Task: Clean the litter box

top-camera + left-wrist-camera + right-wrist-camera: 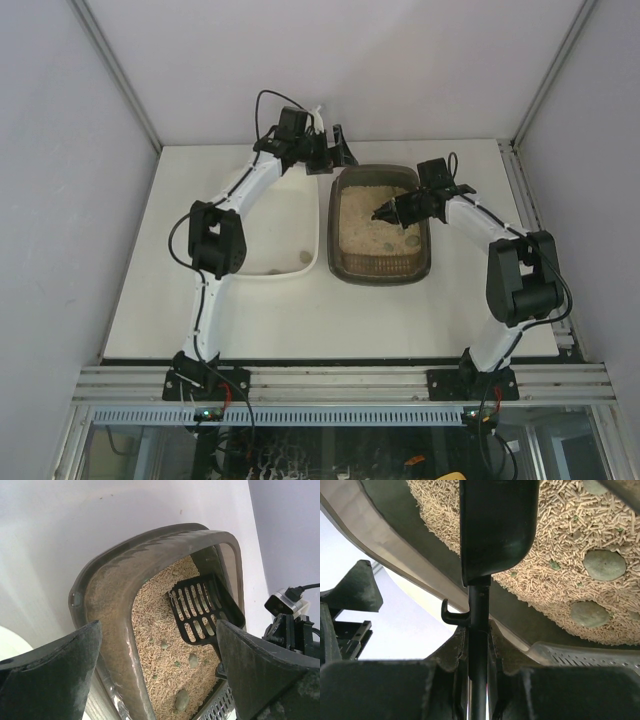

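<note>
One litter box (107, 595) at counter (270, 320) centre holds beige pellets (150, 630) and at least three greenish lumps (181, 699). The right gripper (479, 647) clamps one slotted scoop (200, 612) (blade over the pellets). The left gripper (338, 150) gapes at the box's 11 o'clock, with one white tray (310, 262) at 9.

A robotics lab test cell is shown. A white table (250, 320) is enclosed by plain pale panels (60, 200), joined by metal corner profiles (115, 75) at the upper left and upper right. Along the bottom of the frame, the left arm (215, 240) and right arm (520, 280) are bolted to an aluminium rail (340, 383), and a slotted cable duct (330, 415) is run beneath it.
</note>
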